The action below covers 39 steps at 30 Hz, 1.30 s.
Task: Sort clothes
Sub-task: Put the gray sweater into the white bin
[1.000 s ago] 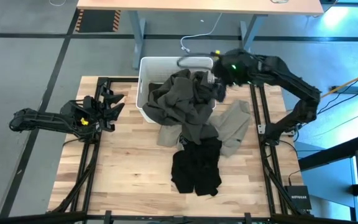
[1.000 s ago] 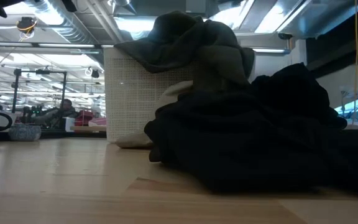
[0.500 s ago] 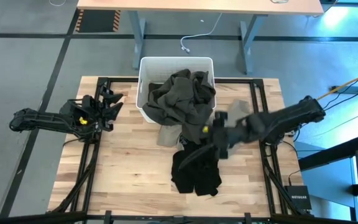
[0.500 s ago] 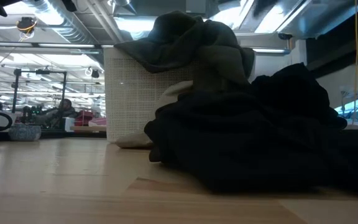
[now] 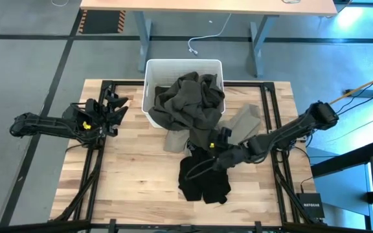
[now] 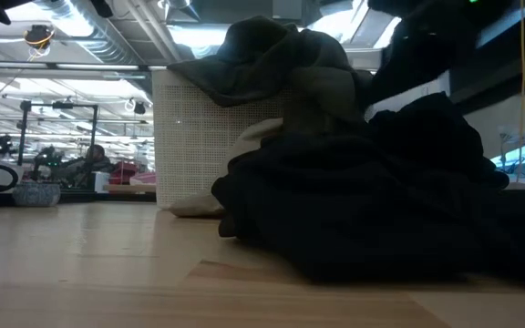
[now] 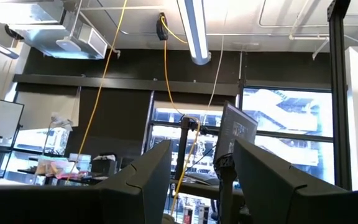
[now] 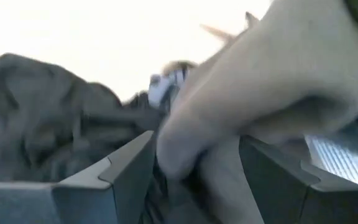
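Right gripper (image 5: 217,155) low over the black garment (image 5: 204,178) at its upper edge, fingers spread, khaki cloth (image 8: 260,81) between them. Black garment crumpled on the table (image 5: 135,175), just below the white tub (image 5: 149,71). Left gripper (image 5: 112,110) parked at the left side, fingers apart.

The things sat on a pale wooden-plank table (image 5: 135,175), with dark metal frame rails running along its left and right sides. A white plastic tub (image 5: 151,71) stood at the middle of the far edge, its perforated wall plain in the low view. Just in front of the tub a khaki-beige garment (image 5: 173,140) lay on the planks, and a second khaki-beige piece (image 5: 246,126) spread toward the right side. A black garment (image 5: 204,178) lay crumpled near the table's centre, nearer the front edge, touching the beige ones.
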### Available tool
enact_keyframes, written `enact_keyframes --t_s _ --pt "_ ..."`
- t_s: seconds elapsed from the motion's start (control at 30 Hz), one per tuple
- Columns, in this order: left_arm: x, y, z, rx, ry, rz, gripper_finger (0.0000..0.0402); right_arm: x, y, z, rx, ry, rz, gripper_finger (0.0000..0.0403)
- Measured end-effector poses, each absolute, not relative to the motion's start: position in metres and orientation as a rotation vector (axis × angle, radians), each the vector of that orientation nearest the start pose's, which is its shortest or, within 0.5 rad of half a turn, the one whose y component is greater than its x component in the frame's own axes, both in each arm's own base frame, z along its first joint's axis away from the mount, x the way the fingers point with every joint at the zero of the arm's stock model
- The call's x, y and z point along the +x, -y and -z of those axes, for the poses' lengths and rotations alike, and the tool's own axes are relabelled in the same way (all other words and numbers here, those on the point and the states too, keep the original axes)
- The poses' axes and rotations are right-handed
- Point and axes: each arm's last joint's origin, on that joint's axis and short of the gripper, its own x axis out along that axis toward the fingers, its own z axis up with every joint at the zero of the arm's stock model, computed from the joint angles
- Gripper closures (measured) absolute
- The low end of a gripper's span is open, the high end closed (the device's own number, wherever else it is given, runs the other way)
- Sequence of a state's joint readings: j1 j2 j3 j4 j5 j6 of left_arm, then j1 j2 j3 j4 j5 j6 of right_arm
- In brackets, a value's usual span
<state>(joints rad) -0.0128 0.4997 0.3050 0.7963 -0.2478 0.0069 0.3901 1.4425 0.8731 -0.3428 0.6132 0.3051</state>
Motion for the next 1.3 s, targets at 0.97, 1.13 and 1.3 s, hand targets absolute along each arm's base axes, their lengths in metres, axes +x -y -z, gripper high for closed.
enact_keyframes --t_s 0.97,1.13,1.3 --pt "0.118 -0.006 -0.297 -0.080 0.608 -0.228 0.0231 0.297 -0.069 -0.308 -0.279 -0.553 0.140 0.0387" --pt "0.118 -0.006 -0.297 -0.080 0.608 -0.228 0.0231 0.295 -0.045 -0.374 -0.376 -0.452 0.211 0.0383" --pt "0.119 -0.006 -0.296 -0.076 0.607 -0.229 0.0231 0.292 0.002 -0.428 -0.446 -0.358 0.344 0.0392"
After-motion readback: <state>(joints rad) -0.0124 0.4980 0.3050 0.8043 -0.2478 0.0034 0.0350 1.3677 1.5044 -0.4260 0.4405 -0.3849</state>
